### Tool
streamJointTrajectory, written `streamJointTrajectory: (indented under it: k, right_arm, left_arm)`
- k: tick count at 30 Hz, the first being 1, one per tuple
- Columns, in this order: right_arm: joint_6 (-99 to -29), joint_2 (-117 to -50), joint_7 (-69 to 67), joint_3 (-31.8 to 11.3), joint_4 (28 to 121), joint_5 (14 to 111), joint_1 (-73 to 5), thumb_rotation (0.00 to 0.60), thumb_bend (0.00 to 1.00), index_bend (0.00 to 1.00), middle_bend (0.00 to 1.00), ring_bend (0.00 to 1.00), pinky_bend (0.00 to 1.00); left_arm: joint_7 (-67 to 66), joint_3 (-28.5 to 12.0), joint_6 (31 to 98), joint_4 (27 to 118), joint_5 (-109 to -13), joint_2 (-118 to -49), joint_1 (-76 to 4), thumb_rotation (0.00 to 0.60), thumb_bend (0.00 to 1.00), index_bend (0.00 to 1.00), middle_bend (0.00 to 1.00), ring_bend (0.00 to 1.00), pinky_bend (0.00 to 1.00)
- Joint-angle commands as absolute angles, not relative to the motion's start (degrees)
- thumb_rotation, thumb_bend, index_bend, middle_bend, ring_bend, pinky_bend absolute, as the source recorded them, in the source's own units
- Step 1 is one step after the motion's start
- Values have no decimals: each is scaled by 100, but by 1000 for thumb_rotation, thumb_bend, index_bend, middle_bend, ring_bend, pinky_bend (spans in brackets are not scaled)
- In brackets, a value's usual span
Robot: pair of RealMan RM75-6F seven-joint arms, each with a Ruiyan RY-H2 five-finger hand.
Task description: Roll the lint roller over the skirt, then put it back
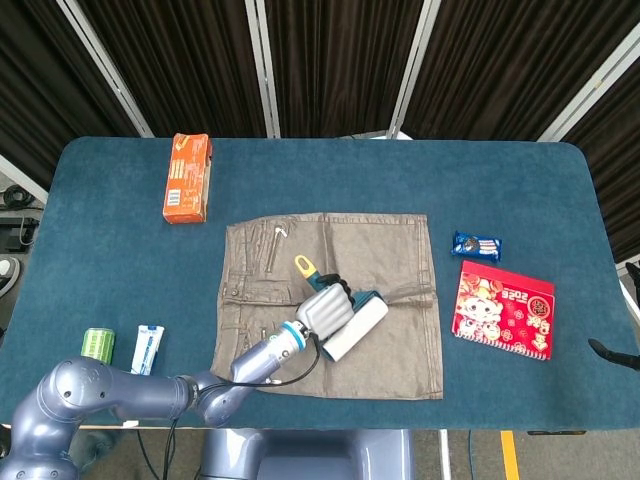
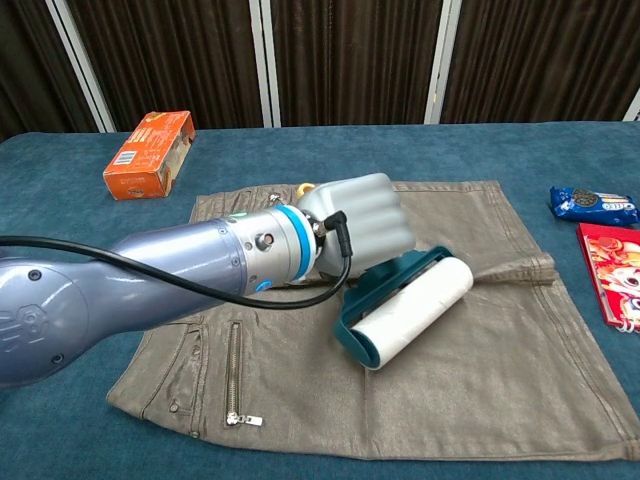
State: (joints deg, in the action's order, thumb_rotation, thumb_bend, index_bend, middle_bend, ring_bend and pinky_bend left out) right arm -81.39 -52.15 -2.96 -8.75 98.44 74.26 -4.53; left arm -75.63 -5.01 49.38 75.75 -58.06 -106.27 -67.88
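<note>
Your left hand (image 2: 362, 213) grips the lint roller (image 2: 411, 311), fingers wrapped tight, roll lying on the skirt (image 2: 480, 380). Only the head view shows its yellow handle end (image 1: 302, 264).

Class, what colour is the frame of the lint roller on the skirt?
Teal, around a white roll; the lint roller shows best in the chest view.

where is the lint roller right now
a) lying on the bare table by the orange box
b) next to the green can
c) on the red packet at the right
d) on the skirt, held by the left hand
d: the left hand grips the handle of the lint roller, and its white roll rests on the grey-brown skirt near the middle, far from the orange box, the red packet and the green can.
</note>
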Motion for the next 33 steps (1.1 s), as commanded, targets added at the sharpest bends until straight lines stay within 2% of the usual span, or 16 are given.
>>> streamJointTrajectory:
  k: [1,9,26,33]
  right_arm:
    - [-8154,-5201,-318,-880,9849,7430,-442,600,0,0,0,0,0]
    - [-8182,-5188,-336,-874,9876,7465,-427,600,0,0,0,0,0]
    - [-8216,-5205,-201,-844,9959,7555,-431,600,0,0,0,0,0]
    - [-8188,-5219,-144,-843,9995,7548,-454,600,0,0,0,0,0]
  left_arm:
    - [-7710,-327,4989,7510,-5869,-10584,-6808,600,957,659,504,442,515]
    - [-7762,-48,5081,7395,-5858,-10395,-6666,600,965,668,511,446,518]
    - [-7361,515,5149,7047,-6018,-9356,-6183,600,972,671,513,448,518]
    - [-7212,587,5167,6931,-6227,-9211,-6103,600,973,676,515,451,520]
